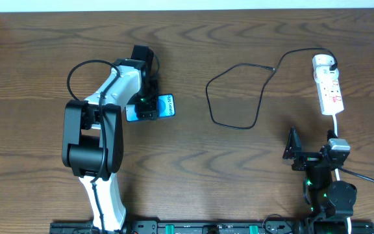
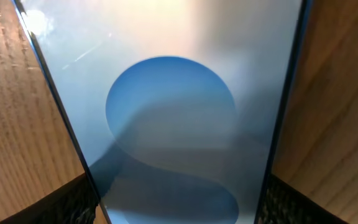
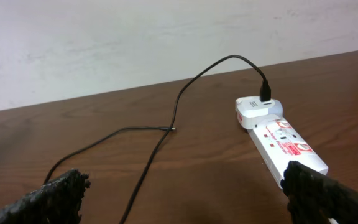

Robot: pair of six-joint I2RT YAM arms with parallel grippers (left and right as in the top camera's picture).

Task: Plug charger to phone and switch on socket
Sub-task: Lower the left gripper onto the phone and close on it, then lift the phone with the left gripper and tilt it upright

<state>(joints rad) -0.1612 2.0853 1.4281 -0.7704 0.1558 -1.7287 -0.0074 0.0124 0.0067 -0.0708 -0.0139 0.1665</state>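
Bearing illegible red labels: the socket [image 3: 284, 144]

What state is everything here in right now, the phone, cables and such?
Blue-screened rectangular phone: lit, flat on wooden table, unplugged.
Narrow white power strip: switch position unclear.
Thin black charger cable: plugged into strip, tip loose on table.
Left gripper: straddling phone, grip unclear.
Right gripper: open, empty.

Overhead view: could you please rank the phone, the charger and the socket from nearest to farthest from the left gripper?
1. The phone: directly under the left gripper, between its fingers.
2. The charger: its cable loop lies in the middle of the view, to the right.
3. The socket: at the far right, farthest away.
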